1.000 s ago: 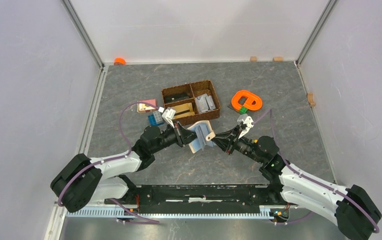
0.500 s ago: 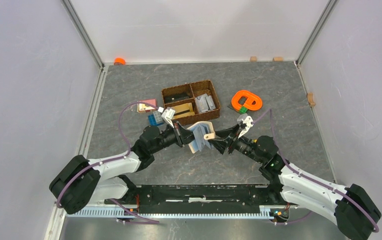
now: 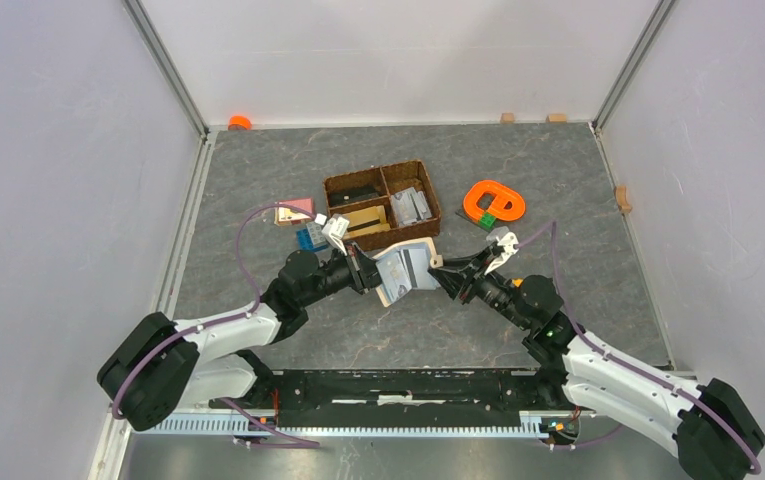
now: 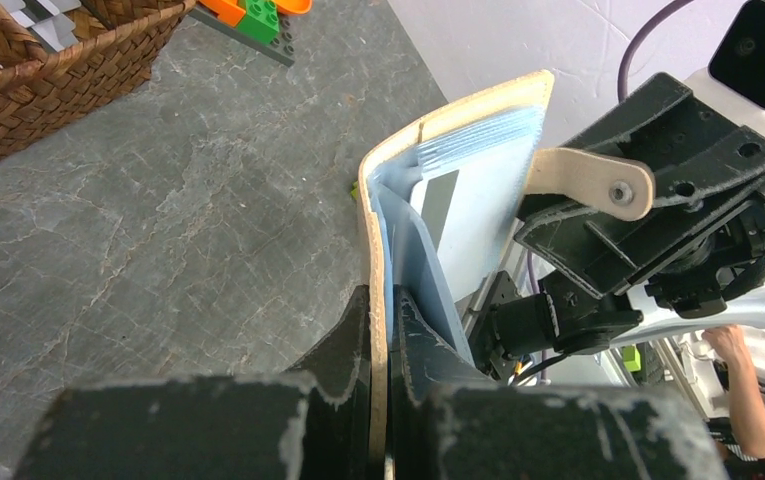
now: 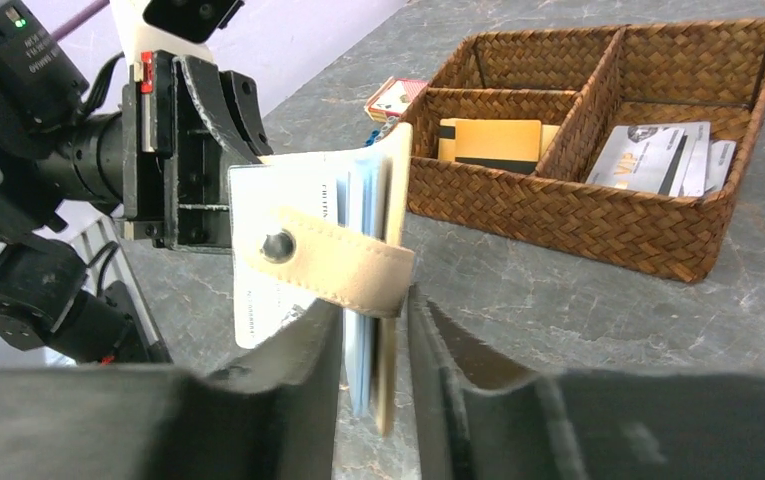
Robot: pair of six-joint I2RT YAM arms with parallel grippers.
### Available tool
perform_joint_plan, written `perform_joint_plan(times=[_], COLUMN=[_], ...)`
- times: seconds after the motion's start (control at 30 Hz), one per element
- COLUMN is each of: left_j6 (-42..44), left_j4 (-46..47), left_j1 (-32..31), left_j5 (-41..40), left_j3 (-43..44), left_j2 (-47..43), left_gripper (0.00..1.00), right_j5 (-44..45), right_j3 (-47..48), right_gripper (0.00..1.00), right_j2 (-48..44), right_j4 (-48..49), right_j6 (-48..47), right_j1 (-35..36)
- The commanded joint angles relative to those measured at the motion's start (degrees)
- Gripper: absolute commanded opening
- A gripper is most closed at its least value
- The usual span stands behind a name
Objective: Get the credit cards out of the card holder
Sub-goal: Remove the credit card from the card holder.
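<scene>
The card holder [image 3: 403,270] is beige outside and pale blue inside. It hangs spread open above the table between my two grippers. My left gripper [image 3: 370,275] is shut on its beige cover edge [image 4: 383,230]. My right gripper [image 3: 445,268] is partly open around the opposite edge, with the blue sleeves and the snap tab [image 5: 328,265] between its fingers. A white card [image 5: 268,250] sits in the sleeves. A card with a grey stripe [image 4: 438,200] shows in the left wrist view.
A brown woven divided basket [image 3: 436,205] stands just behind the holder and has cards in it [image 5: 648,150]. An orange plastic piece [image 3: 493,200] lies to its right. A blue brick [image 3: 310,238] and a pink box [image 3: 295,212] lie to its left.
My right gripper pushed in toward the holder, then drew back to the right. The holder went from half folded to spread wide open. My left gripper barely moved.
</scene>
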Motion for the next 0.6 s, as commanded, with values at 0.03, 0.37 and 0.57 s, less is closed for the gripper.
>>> perform_joint_plan(times=[0.03, 0.37, 0.57], left_j6=[-4.53, -6.59, -7.44], left_j4=[3.3, 7.34, 8.9], left_j1=[1.08, 1.84, 2.01], left_j5=[2.15, 5.33, 6.9], left_j3=[1.79, 1.26, 1.1], left_j2=[-0.29, -0.03, -0.26], left_gripper=[0.02, 0.02, 0.02], right_j5=[-3.29, -10.73, -14.52], right_j3=[-0.06, 1.07, -0.88], right_gripper=[0.52, 0.75, 0.8], right_j2=[1.34, 8.27, 9.99], right_j4=[4.66, 7.63, 11.87], right_j6=[1.37, 5.29, 9.82], right_j1=[-0.77, -3.64, -7.9])
